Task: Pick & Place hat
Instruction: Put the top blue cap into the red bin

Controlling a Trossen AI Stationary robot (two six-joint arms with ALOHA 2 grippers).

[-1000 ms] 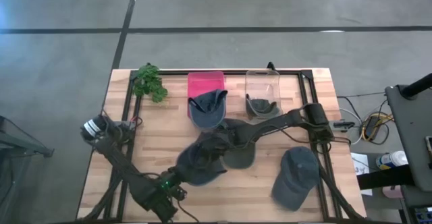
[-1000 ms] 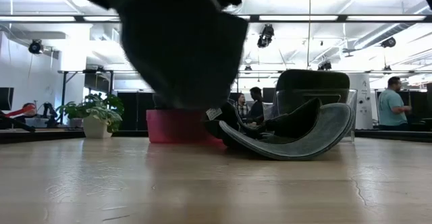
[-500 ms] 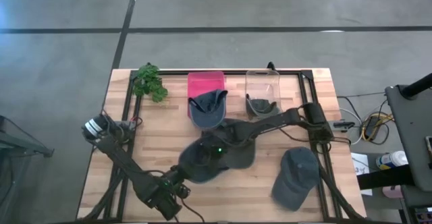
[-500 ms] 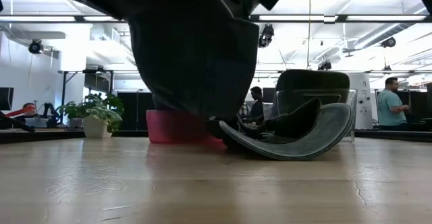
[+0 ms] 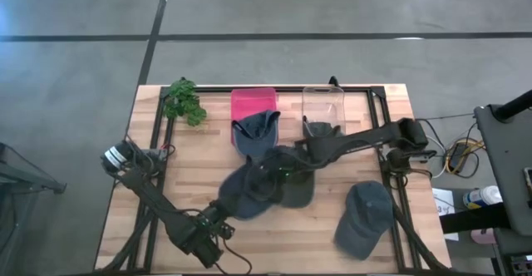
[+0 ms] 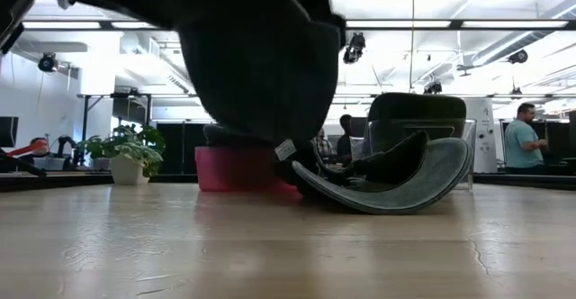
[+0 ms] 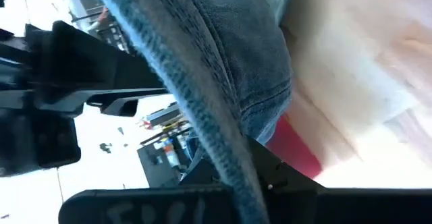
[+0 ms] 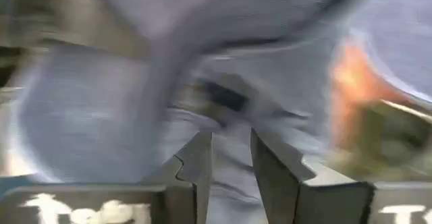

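Observation:
A blue denim hat (image 5: 247,194) hangs lifted above the table's middle; in the low view it is the large dark mass (image 6: 261,65) clear of the wood. My left gripper (image 5: 221,217) is shut on its near-left side. My right gripper (image 5: 278,173) reaches in from the right and is shut on its far-right side. A second hat (image 5: 296,189) lies just to its right, resting upturned on its crown (image 6: 396,186). Another hat (image 5: 366,216) lies near the right edge. My left gripper pinches the hat's stitched edge (image 7: 202,126) between its fingers (image 7: 202,200), coming from the near left at a slant. The hat is lifted clear of the table. My right gripper has denim cloth (image 8: 229,156) between its two fingers (image 8: 199,163), coming from the table's right side. Blur hides which part of the hat this is.
A red bin (image 5: 253,103) with a hat (image 5: 253,135) on its front and a clear bin (image 5: 324,110) holding another hat (image 5: 321,131) stand at the far edge. A green plant (image 5: 184,100) stands far left. Bare wood lies near and left.
Both grippers have carried the lifted hat a little toward the table's far and right side. In the low view it has shifted right and hangs lower. The right arm's elbow has drawn back toward the right edge.

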